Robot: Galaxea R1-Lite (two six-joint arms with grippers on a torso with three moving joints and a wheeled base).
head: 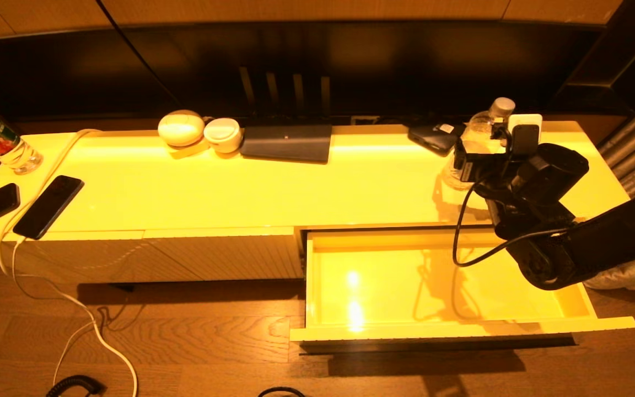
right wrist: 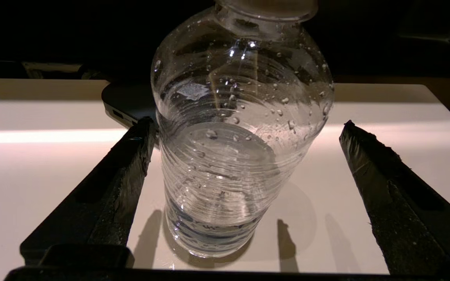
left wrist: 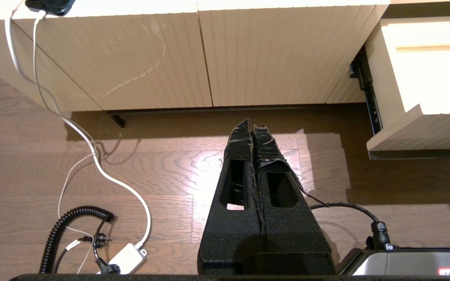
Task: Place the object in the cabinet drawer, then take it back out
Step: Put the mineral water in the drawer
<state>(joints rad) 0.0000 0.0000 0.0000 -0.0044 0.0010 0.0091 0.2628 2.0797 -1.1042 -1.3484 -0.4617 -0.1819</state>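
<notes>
Drawer [head: 439, 286]: stood pulled out, bare inside. Bottle [right wrist: 233, 156]: upright on cabinet top [head: 295, 187] behind drawer, between wide-spread fingers [right wrist: 127, 171] of right gripper [right wrist: 244, 156].

The bottle [head: 480, 129] stood on the tabletop [head: 273, 187] at its right end, between the spread fingers of the right claw [right wrist: 244, 156], behind the pulled-out drawer [head: 433, 286]. Two phones [head: 47, 207] lay at the left end.

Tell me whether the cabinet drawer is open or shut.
Open. The cabinet drawer is pulled well out from the cabinet, its glossy interior bare; the water bottle stands on the cabinet top between the open right gripper fingers.
</notes>
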